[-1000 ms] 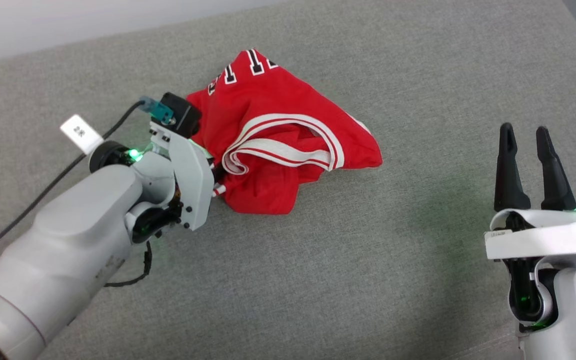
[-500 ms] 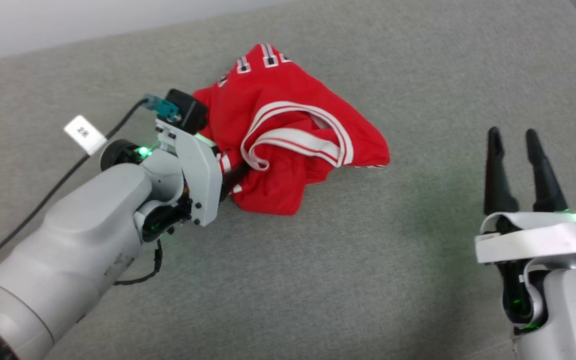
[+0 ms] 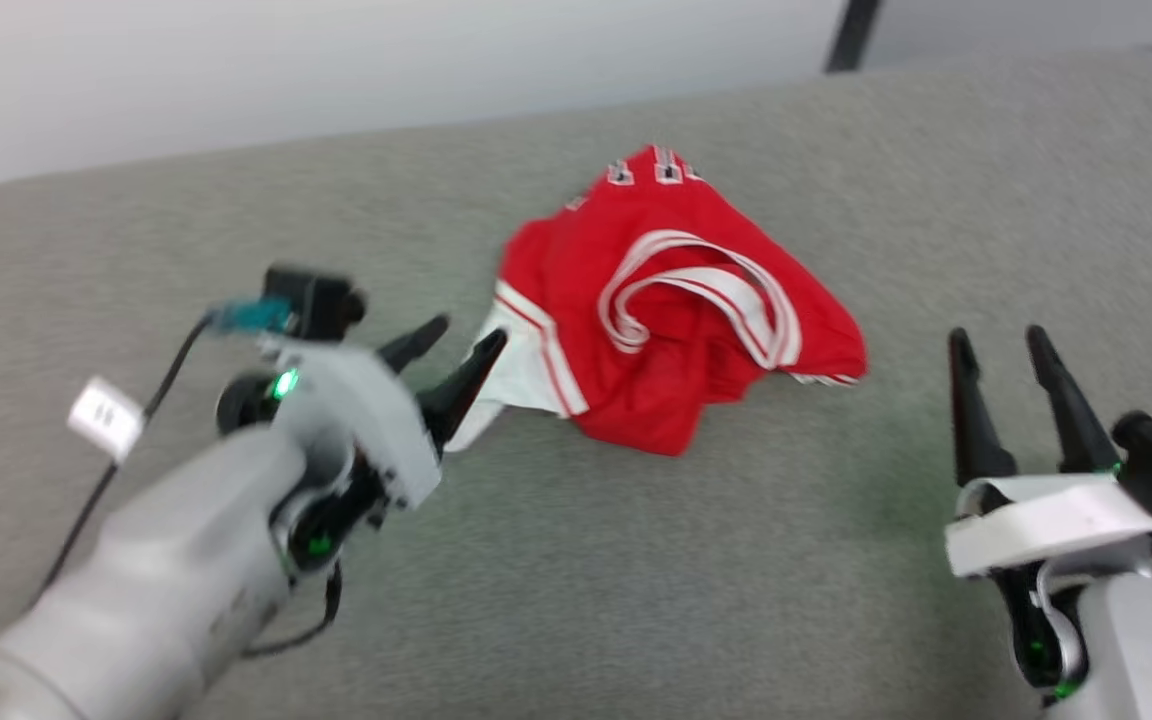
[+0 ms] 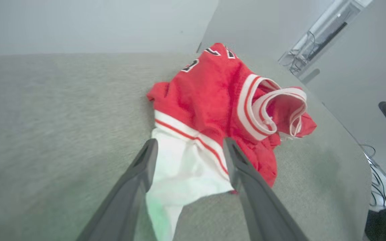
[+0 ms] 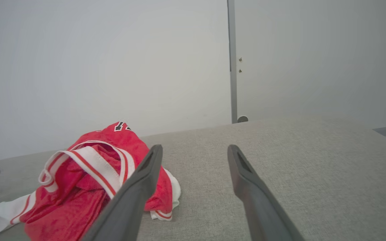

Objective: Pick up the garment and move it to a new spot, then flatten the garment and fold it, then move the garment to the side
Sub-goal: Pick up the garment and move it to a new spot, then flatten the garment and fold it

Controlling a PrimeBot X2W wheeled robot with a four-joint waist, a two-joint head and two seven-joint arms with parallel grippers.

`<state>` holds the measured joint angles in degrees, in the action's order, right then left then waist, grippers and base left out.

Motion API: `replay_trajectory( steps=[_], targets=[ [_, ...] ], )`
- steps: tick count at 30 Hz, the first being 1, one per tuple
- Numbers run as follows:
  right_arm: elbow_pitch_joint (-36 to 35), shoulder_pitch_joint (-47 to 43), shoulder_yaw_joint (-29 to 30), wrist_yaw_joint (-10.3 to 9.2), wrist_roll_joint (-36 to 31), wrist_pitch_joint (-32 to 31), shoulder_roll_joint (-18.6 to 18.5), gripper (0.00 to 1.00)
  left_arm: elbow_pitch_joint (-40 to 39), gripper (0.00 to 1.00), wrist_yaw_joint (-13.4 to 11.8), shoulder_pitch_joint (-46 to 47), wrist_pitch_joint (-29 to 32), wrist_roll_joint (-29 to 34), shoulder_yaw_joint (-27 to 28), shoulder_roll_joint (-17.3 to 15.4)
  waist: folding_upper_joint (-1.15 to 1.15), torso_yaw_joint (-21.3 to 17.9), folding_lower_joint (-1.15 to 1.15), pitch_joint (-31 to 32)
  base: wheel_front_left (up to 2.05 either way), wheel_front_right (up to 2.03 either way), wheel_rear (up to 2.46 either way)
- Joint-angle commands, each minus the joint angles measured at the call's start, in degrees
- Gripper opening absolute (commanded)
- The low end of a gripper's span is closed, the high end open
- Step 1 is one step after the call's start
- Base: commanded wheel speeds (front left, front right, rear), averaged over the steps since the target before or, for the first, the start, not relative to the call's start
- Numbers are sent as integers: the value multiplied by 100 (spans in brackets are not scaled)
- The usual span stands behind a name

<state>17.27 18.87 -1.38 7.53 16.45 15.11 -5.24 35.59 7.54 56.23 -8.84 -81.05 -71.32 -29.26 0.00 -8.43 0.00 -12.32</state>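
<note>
Just left of the garment on the grey surface, the left gripper is spread wide and clamps nothing. Its tips are at the white side panel of the garment, probably to let the cloth settle. The single garment lies crumpled by the middle of the far edge, not yet flattened. Toward the right edge, the right gripper hangs spread and empty, well apart from it, likely ready for smoothing. That makes two grippers and one garment.

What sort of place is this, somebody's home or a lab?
Likely a lab or test room, not a home: a bare white wall, a broad grey fabric-covered surface holding a crumpled red jersey, and loose cables on the floor beside it.
</note>
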Motion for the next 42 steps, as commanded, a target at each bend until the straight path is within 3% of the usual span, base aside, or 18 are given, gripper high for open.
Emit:
replay_trajectory(
  steps=[1, 9, 13, 19, 25, 30, 36, 42],
  targets=[
    [52, -146, 63, -8, -31, 4, -75, 100, -8, 100, -12, -206, -167, -69, 34, -21, 0, 495, 0, 410, 0, 0, 0],
    [305, -516, 132, -8, -87, 4, -389, 100, 51, 100, -12, -1175, -614, -285, 363, -230, 0, 1126, 0, 755, 0, 0, 0],
    [328, -720, 202, -8, -44, 4, -505, 100, 78, 100, -12, -1594, -625, 9, 914, -422, 0, 1303, 0, 887, 0, 0, 0],
    [315, -1008, 321, -8, 28, -19, -694, 100, 42, 100, -25, -2390, -627, 956, 2344, -555, 0, 1419, 0, 1093, 0, 0, 0],
    [192, -1163, 470, -8, 154, -102, -824, 100, -409, 100, -159, -3264, -628, 2199, 3969, -385, 0, 1376, 0, 1212, 0, 0, 0],
    [27, -1189, 591, -8, 242, -198, -951, 100, -874, 100, -236, -3790, -629, 3332, 4924, -137, 0, 1329, 0, 1269, 0, 0, 0],
    [-204, -1019, 620, -8, 284, -337, -991, 100, -1287, 100, -224, -4149, -628, 4414, 5684, 128, 0, 1250, 0, 1265, 0, 0, 0],
    [-238, -1085, 533, -8, 253, -397, -903, 100, -1329, 100, -198, -4365, -629, 5176, 5995, 340, 0, 1229, 0, 1211, 0, 0, 0]
  ],
)
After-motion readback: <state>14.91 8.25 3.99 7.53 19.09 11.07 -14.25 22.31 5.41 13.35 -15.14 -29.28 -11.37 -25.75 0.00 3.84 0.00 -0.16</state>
